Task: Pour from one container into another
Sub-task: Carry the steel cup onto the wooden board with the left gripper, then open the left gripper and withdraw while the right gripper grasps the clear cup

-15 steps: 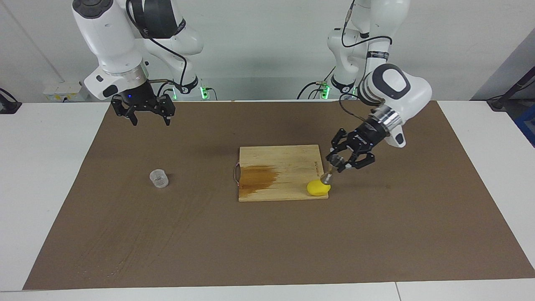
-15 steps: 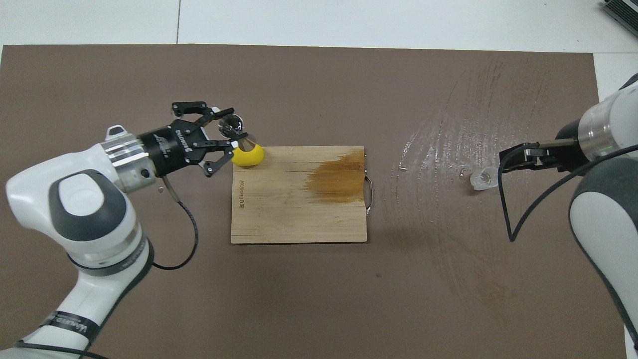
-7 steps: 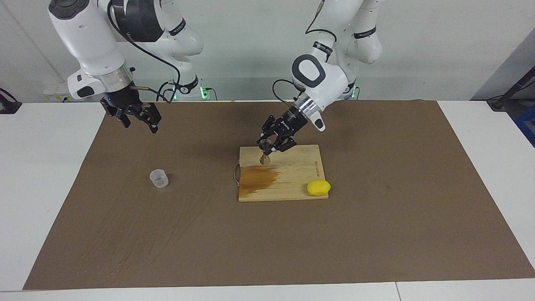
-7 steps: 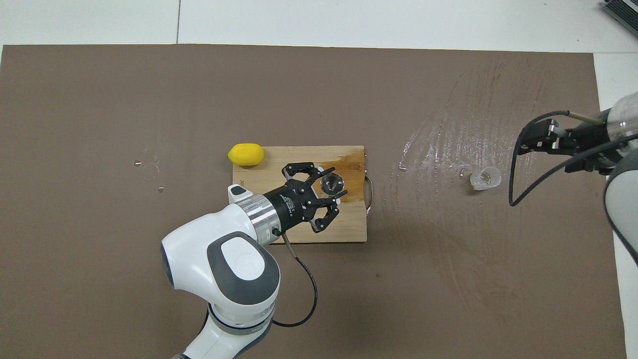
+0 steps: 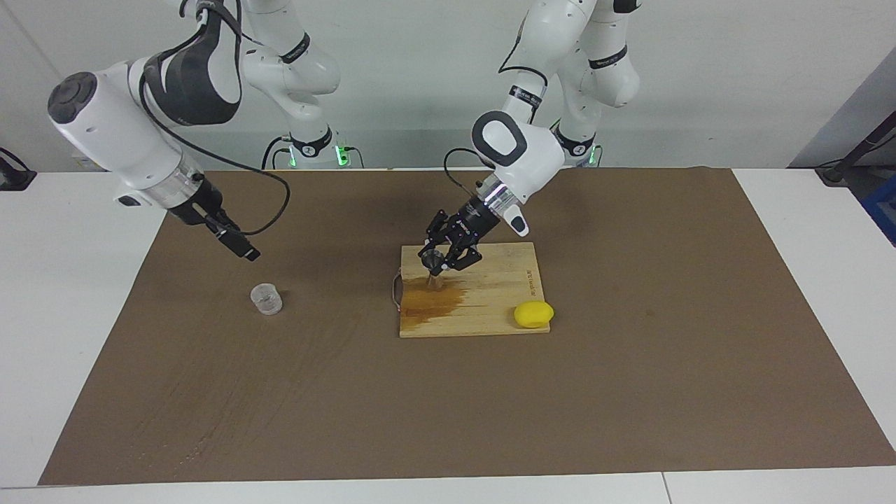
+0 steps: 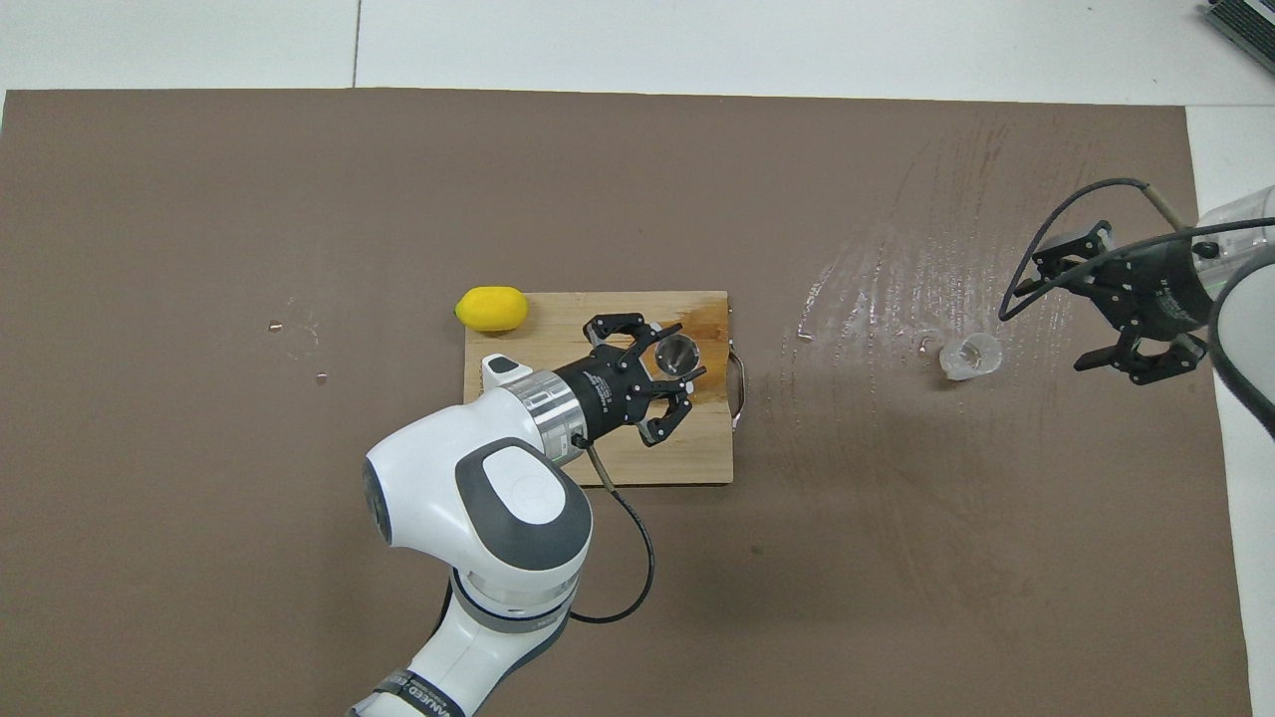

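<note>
At centre frame the left gripper [image 5: 442, 260], jaws clamped on the jigger [image 5: 432, 267], was setting it on the board [image 5: 490, 308], while the right gripper [image 6: 1101, 299], jaws spread, hovered beside the cup [image 5: 266, 299], which it likely needed to grasp next.

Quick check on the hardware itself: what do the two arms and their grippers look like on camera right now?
Both arms are glossy white with dark grey joint caps and a silver ring at each wrist. The left gripper and right gripper are black skeletal frames with thin black fingers. A loose black cable loops from each wrist. Black printed bands circle the links, and green lights glow at the bases.
</note>
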{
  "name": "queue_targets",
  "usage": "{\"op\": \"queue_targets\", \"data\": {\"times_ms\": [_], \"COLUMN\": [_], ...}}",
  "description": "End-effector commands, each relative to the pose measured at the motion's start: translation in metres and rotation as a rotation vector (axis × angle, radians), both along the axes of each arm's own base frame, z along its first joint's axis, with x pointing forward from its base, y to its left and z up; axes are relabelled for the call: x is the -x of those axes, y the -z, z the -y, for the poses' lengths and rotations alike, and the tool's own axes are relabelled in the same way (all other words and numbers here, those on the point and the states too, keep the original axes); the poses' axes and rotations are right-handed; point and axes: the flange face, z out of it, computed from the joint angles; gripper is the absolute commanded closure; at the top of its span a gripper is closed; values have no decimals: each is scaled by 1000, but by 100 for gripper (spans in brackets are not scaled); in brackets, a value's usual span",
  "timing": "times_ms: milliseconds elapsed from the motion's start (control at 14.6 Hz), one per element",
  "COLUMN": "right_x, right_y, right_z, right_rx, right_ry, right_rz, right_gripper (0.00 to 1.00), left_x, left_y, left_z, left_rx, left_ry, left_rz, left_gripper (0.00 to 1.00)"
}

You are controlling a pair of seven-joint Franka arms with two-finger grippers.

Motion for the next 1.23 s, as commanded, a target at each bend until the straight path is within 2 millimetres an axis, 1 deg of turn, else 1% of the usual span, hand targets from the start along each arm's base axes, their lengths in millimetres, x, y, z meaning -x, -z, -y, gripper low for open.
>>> {"op": "queue_targets", "data": {"times_ms": [0,137,274,343,411,549,617,686,754,823,891,960,1029,1166], "right_x": [-10,-2,7,10,13,17,20,21,23,26,27,28,31,32], "right_y": [49,76,105,115,121,130,138,145,158,173,187,191,195,201], "right_z": [26,44,63,68,71,80,84,90,100,110,114,120,122,124], "right_rx": [-26,-53,-114,-135,-153,-168,-174,-192,-209,-221,-242,-272,-280,-285], "right_ry": [168,266,353,381,412,446,473,497,523,530,533,543,526,523], "right_rz": [-51,-55,-89,-106,-121,-144,-161,-175,-195,-211,-227,-222,-222,-224], "right_gripper": [5,8,8,8,8,8,8,8,8,11,12,12,12,12], "left_x": [-6,-5,-3,-3,-2,0,0,-2,-2,-3,-3,-3,-5,-6], "left_y": [4,8,13,13,15,19,19,19,19,19,19,17,11,-7], "left_z": [7,9,8,7,6,4,2,0,-1,-1,-4,-5,-7,-7], "left_rx": [14,7,1,0,-2,-10,-10,-13,-15,-15,-17,-13,-9,-9], "left_ry": [-15,-12,-12,-12,-12,-13,-14,-17,-16,-16,-17,-16,-15,14], "left_rz": [-8,-12,-18,-19,-22,-30,-30,-29,-28,-28,-28,-27,-19,19], "left_gripper": [100,100,100,93,83,75,66,50,34,0,0,0,0,0]}}
